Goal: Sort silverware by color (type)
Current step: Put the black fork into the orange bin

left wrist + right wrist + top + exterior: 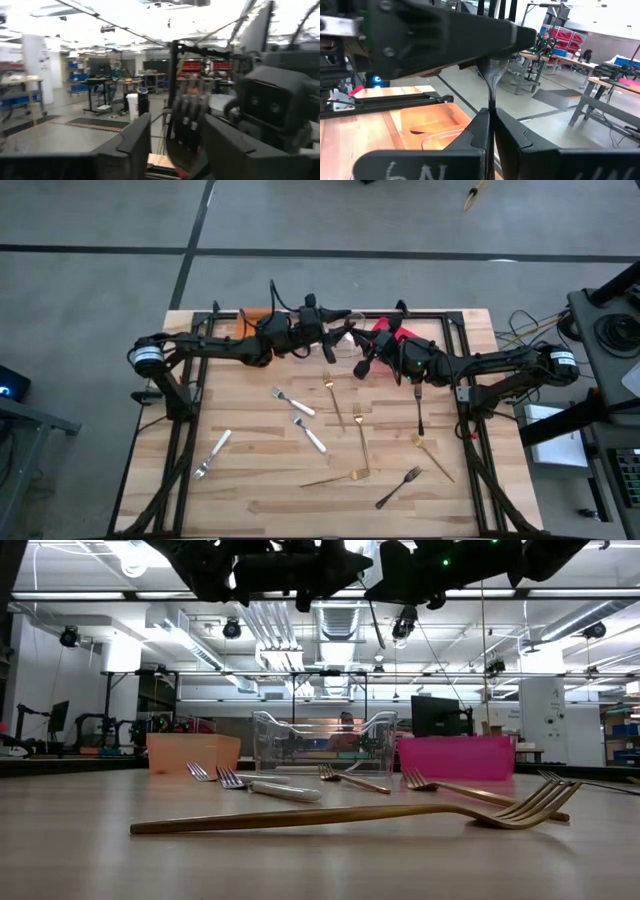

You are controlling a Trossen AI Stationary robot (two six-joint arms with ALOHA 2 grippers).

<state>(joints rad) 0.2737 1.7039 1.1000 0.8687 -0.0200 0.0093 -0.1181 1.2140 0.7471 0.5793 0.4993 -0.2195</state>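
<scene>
Loose silverware lies on the table [250, 480]: silver forks [292, 402] at left-centre, gold forks [360, 440] in the middle, one black fork [398, 488] near right and another [418, 405] under the right arm. The orange bin [193, 752], clear bin [325, 740] and red bin [457, 756] stand in a row along the far edge.

The left tool [177, 120] hangs above the far middle of the table. Its fingers [135, 142] are parted and grasp nothing. A dark utensil shows just beyond them.

The right tool [491, 112] faces it, close by. It is clenched on the slim handle of the held black fork [490, 75], head upward, high above the bins.

The step in hand appears to be a pass of that fork between the arms, or its drop into a bin.

- Keep the right clamp firm until the left fingers have fully closed on the fork.
- Seat the left fingers on the stem, not the tines, so the piece cannot pivot.
- Release only directly above the chosen bin, and low, to prevent bounce-out.
</scene>
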